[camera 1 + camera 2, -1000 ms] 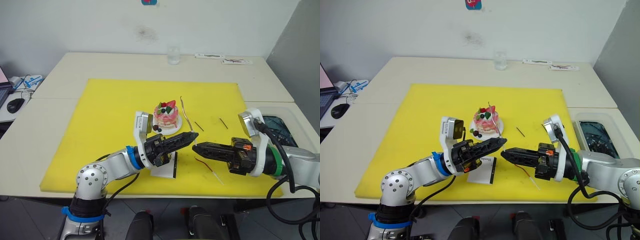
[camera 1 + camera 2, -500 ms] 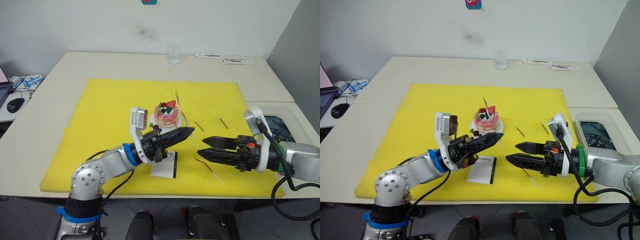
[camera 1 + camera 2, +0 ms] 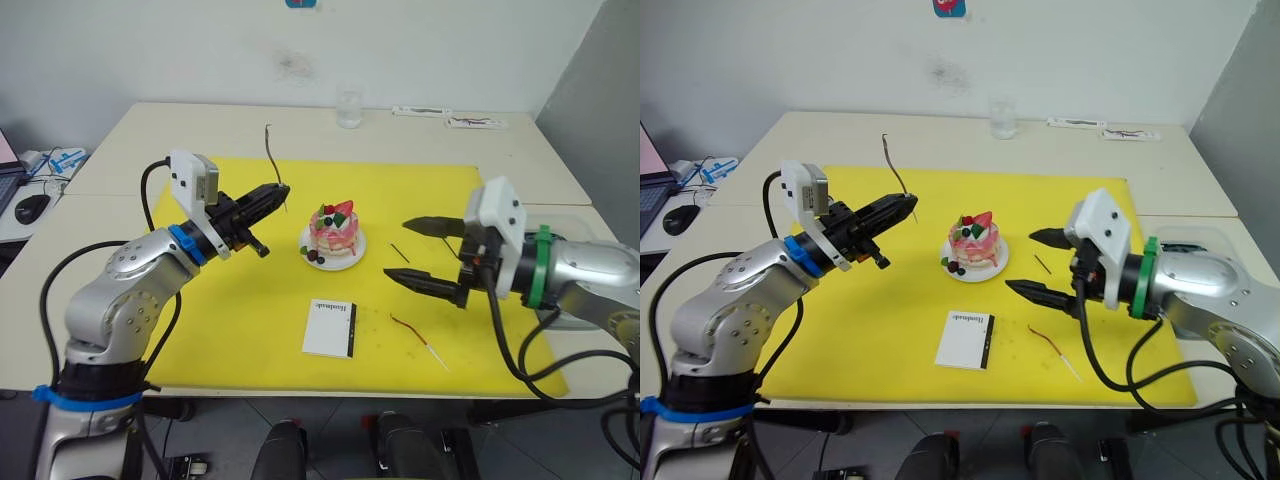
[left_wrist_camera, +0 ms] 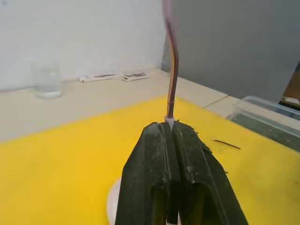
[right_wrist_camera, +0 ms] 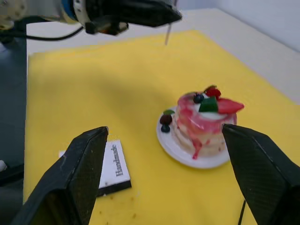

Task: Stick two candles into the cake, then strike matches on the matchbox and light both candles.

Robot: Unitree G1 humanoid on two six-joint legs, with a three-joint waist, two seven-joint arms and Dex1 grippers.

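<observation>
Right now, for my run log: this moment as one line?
left claw: shut on candle, raised left of cake | right claw: open, empty | second candle: on mat | candles in cake: none

Pink cake (image 3: 334, 229) on plate; candle (image 3: 419, 339), matchbox (image 3: 331, 328) lie nearby.

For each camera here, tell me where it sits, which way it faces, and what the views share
Left and right eye views: on the head, looking down over the yellow mat; both arms show.
Left wrist view: along the left gripper, shut on a candle.
Right wrist view: between the open right gripper fingers, toward the cake and matchbox.
Shared: cake, candle.
</observation>
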